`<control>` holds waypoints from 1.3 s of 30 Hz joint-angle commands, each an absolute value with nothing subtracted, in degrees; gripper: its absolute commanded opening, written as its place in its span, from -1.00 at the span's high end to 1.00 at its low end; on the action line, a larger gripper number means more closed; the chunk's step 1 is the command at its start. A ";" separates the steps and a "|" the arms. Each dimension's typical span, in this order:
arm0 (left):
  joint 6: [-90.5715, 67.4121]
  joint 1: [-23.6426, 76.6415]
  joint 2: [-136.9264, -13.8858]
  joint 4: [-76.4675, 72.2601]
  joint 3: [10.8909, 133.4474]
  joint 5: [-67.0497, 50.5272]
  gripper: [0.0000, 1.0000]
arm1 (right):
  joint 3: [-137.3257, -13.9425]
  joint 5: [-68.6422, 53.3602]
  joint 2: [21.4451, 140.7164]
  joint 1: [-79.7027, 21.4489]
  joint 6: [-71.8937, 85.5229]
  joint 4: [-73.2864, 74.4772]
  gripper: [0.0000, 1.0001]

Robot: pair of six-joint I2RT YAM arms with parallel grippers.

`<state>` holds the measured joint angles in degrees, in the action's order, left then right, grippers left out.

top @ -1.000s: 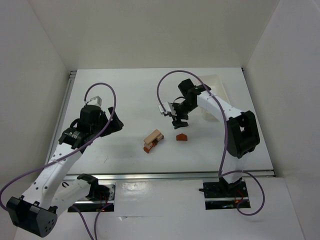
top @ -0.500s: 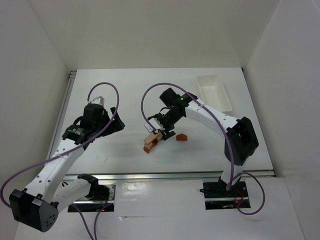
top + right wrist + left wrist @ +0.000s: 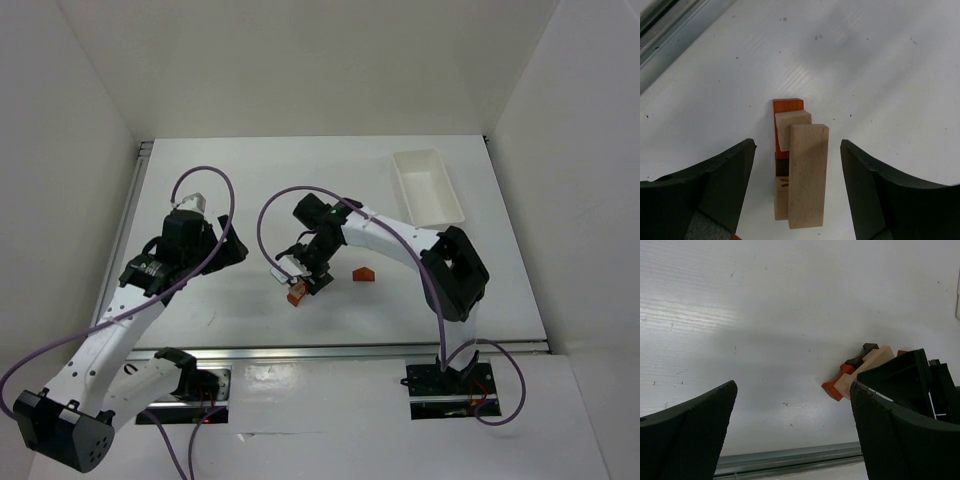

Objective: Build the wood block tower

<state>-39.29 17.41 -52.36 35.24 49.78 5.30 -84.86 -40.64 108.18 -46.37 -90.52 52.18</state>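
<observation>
Since they swung left, right jaws gape astride wood block tower (image 3: 807,175); left jaws wide

1. This is a robot lab test cell, a boxed-in bench built for manipulation trials.
2. Plain white panels (image 3: 80,120) close in a white table (image 3: 230,170) on three sides.
3. A bare aluminium rail (image 3: 330,351) runs along the near edge of the table.
4. Two white-and-black arms, the left arm (image 3: 110,340) and the right arm (image 3: 400,235), stand at that edge, with purple cables (image 3: 200,172) looping loose and wiring exposed at the base plates (image 3: 445,385).
5. The props are test pieces: small wooden blocks (image 3: 807,170) and a white plastic tray (image 3: 430,190).
</observation>
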 commanded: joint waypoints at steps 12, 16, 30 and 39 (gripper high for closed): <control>-40.17 17.67 -52.47 35.24 51.06 7.03 -0.98 | -88.07 -38.94 111.45 -47.20 -88.69 47.99 -0.53; -40.17 17.67 -52.99 35.24 51.06 7.03 -0.98 | -87.54 -38.94 111.45 -47.20 -88.68 47.46 -0.53; -40.17 18.72 -53.00 35.77 51.06 7.64 -0.98 | -84.03 -37.62 110.21 -48.25 -86.13 45.09 -0.42; -40.69 19.95 -53.00 36.30 51.06 8.70 -0.98 | -82.97 -37.62 109.16 -48.25 -85.43 45.18 -0.42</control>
<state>-39.48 19.70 -53.12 36.14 49.78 7.70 -83.50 -37.21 111.20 -47.75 -86.17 46.46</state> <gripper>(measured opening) 0.992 0.713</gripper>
